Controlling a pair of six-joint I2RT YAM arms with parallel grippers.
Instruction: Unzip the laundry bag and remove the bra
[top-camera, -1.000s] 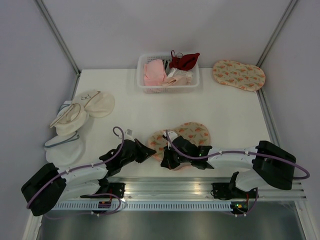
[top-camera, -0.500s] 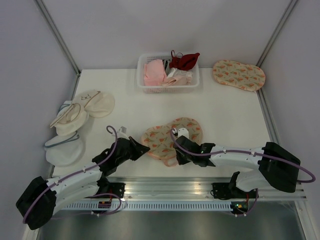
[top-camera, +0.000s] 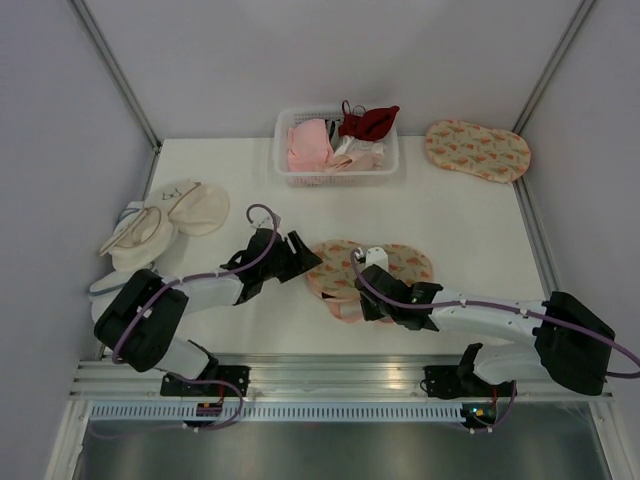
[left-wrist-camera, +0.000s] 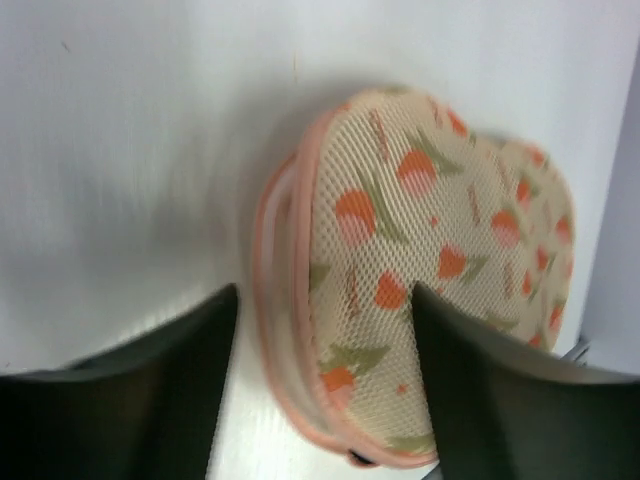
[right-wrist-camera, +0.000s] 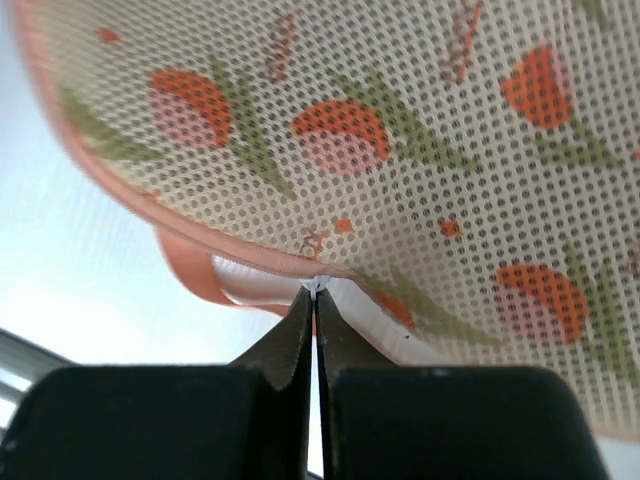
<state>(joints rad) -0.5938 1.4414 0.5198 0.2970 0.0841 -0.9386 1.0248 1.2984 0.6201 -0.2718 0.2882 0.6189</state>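
The laundry bag (top-camera: 385, 265) lies flat mid-table, peach mesh with an orange flower print. My left gripper (top-camera: 312, 262) stands open at its left end. In the left wrist view that end of the bag (left-wrist-camera: 430, 230) sits between the spread fingers of the left gripper (left-wrist-camera: 325, 400), and I cannot tell whether they touch it. My right gripper (top-camera: 360, 300) is at the bag's near edge. In the right wrist view the right gripper (right-wrist-camera: 316, 290) is shut on the small white zip pull under the bag (right-wrist-camera: 400, 130). The edge gapes there, showing pale pink lining (right-wrist-camera: 250, 285). The bra is hidden.
A white basket (top-camera: 337, 180) with pink and dark red garments stands at the back. A second printed pouch (top-camera: 477, 149) lies at the back right. Cream-white pouches (top-camera: 165, 225) are piled at the left edge.
The left gripper has opened, letting go of the bag's left end, and reached farther in. The bag and right gripper have shifted away from the near edge, with the zip pull still pinched.
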